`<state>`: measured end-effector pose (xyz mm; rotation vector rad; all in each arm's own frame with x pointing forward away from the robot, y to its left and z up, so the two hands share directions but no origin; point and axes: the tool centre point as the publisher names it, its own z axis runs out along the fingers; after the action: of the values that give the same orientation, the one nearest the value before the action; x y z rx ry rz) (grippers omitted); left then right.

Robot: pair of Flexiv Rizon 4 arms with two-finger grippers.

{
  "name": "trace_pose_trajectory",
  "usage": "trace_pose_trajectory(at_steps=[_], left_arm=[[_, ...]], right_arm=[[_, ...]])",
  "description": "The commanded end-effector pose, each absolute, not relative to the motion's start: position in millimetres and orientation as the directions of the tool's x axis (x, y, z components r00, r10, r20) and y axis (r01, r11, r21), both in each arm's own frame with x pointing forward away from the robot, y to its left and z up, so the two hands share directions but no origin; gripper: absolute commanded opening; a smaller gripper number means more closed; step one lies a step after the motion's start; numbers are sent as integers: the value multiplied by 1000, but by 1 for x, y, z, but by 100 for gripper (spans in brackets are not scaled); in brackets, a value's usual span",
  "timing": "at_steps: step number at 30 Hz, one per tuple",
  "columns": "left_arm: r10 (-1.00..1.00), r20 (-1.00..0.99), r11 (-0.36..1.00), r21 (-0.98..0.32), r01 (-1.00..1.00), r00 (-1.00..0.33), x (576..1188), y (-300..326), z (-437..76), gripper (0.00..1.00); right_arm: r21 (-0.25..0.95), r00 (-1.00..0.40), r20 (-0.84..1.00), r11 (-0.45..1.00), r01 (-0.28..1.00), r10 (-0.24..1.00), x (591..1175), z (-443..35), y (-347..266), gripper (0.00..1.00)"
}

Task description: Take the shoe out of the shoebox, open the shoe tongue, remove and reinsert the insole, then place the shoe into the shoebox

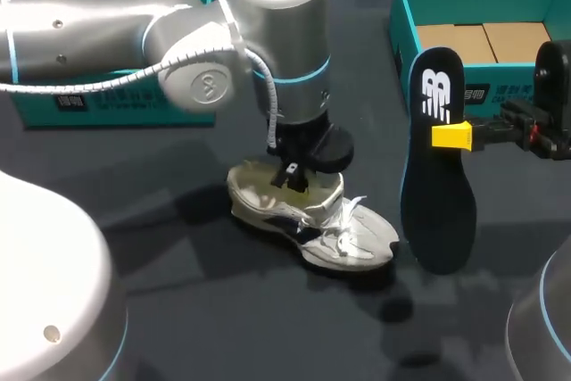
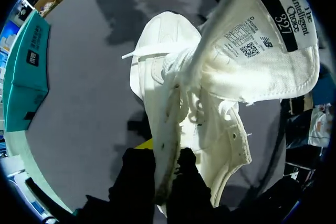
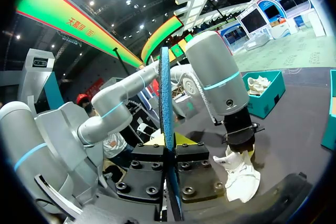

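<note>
Since the insole (image 1: pixel 437 198) is out of the shoe (image 1: pixel 335 231), the step in hand is probably reinsertion.

Nearest, the shoe sits sole-down on the dark worktop (image 1: pixel 178 301), laces loose, toe toward the right. The left arm's jaws come down at the heel opening and clamp the shoe's side wall, one finger inside and one outside. In the left wrist view the tongue (image 2: pixel 262 51) is lifted clear.

Just beyond, to the right, the insole hangs upright with its wide end down. It hangs clear of the worktop. The right arm's jaws are closed on it near the narrow upper end, gripping flat across its thickness.

To do it well, hold the collar firmly so the mouth gapes. Tilt the insole, feed the wide end in first, slide it toward the toe, then seat the heel. The flexible insole may fold, and the left arm crowds the opening.

Farthest is the teal shoebox (image 1: pixel 403 28), cardboard inside, well apart behind the insole. Another teal box (image 1: pixel 134 106) sits far left.
</note>
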<state>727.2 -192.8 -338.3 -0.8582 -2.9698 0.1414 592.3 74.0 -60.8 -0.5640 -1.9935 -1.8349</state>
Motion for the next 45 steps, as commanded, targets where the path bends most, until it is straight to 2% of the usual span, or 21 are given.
trace_pose_trajectory(at_steps=[1,7,9,10,12,15,23,29,38,45], left_arm=[[730,25,683,-68,727,-683,726,-190,-322,0],[730,25,683,-68,727,-683,726,-190,-322,0],[858,51,514,-107,851,-512,729,-188,-326,0],[864,27,502,-110,858,-502,732,-186,-324,0],[956,12,293,-125,948,-294,734,-182,-318,0],[977,-27,211,-58,976,-213,732,-178,-310,0],[977,-27,211,-58,976,-213,732,-178,-310,0],[995,-37,92,-9,996,-93,725,-192,-318,0],[995,-35,96,-10,995,-96,727,-192,-318,0],[998,-51,26,30,999,-24,715,-207,-328,0]], right_arm=[[848,-850,524,71,526,45,591,-61,75,0],[848,-850,524,71,526,45,591,-61,75,0],[848,-850,524,71,526,45,591,-61,75,0],[848,-850,524,71,526,45,591,-61,75,0],[848,-850,524,71,526,45,591,-61,75,0],[848,-850,524,71,526,45,591,-61,75,0],[848,-850,524,71,526,45,591,-61,75,0],[848,-850,524,71,526,45,591,-61,75,0],[848,-850,524,71,526,45,591,-61,75,0],[848,-850,524,71,526,45,591,-61,75,0]])
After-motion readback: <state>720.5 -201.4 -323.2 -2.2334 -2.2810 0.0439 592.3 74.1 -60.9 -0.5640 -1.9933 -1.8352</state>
